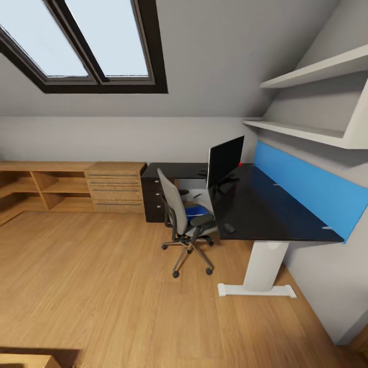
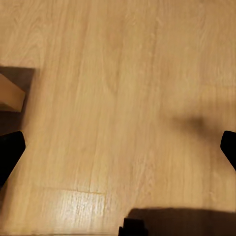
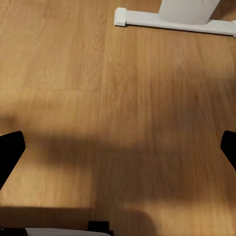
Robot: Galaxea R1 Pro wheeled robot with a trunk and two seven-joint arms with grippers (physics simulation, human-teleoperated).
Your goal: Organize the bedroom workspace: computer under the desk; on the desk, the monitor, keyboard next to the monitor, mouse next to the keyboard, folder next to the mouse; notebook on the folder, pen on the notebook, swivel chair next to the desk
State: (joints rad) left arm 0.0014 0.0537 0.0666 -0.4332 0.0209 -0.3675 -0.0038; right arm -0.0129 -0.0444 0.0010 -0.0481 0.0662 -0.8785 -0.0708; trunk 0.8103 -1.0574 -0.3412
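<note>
We face an attic bedroom. The long black desk (image 1: 276, 214) runs along the right wall, its white leg (image 3: 189, 10) near our right gripper (image 3: 118, 147). The monitor (image 1: 225, 159) stands on the desk, and a mouse (image 1: 229, 227) lies near the front edge. The grey swivel chair (image 1: 179, 214) sits beside the desk, carrying the blue folder (image 1: 197, 210) — probably light, stiff and slick, best pinched at an overhanging edge. Both grippers hang over bare floor, fingers spread apart — the left gripper (image 2: 118, 147) too.

Attic bedroom-study: skylight (image 1: 84, 43) in sloped ceiling above black worktop (image 1: 266, 204); swivel chair (image 1: 185, 220) beside it; wood floor (image 1: 102, 286).
</note>
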